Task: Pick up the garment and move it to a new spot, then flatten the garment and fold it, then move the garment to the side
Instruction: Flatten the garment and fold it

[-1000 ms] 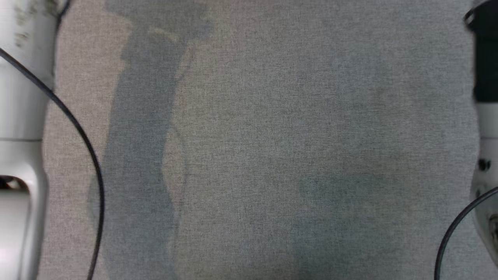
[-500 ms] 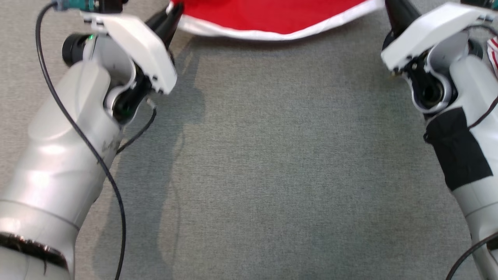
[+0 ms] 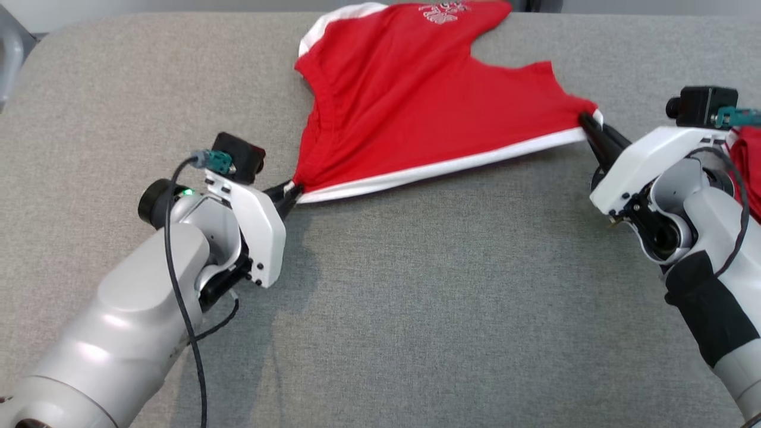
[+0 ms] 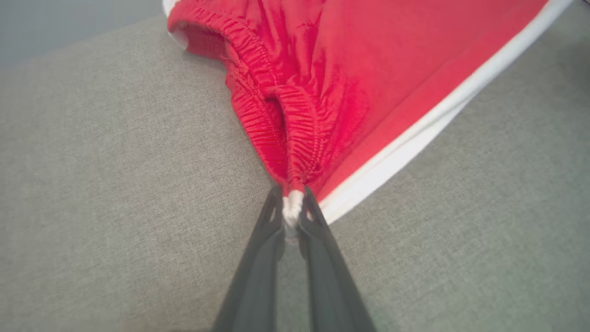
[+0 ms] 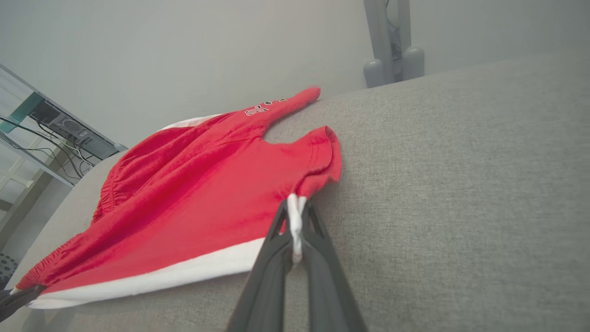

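One red garment (image 3: 416, 113) with white trim lies on the far half of the one grey tabletop (image 3: 446, 297). Its near white hem is pulled taut between two hands. The left hand (image 3: 291, 193) is clenched on the hem's left corner, and the right hand (image 3: 588, 122) is clenched on its right corner. One more piece of red cloth (image 3: 750, 172) shows behind the right arm. Half a second ago the head view caught just the hem at its top edge. The camera has since swung up, and most of the garment is now in it.

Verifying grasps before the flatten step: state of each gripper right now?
Left gripper: closed on the waistband corner of the red garment.
Right gripper: closed on the garment's white-trimmed corner.
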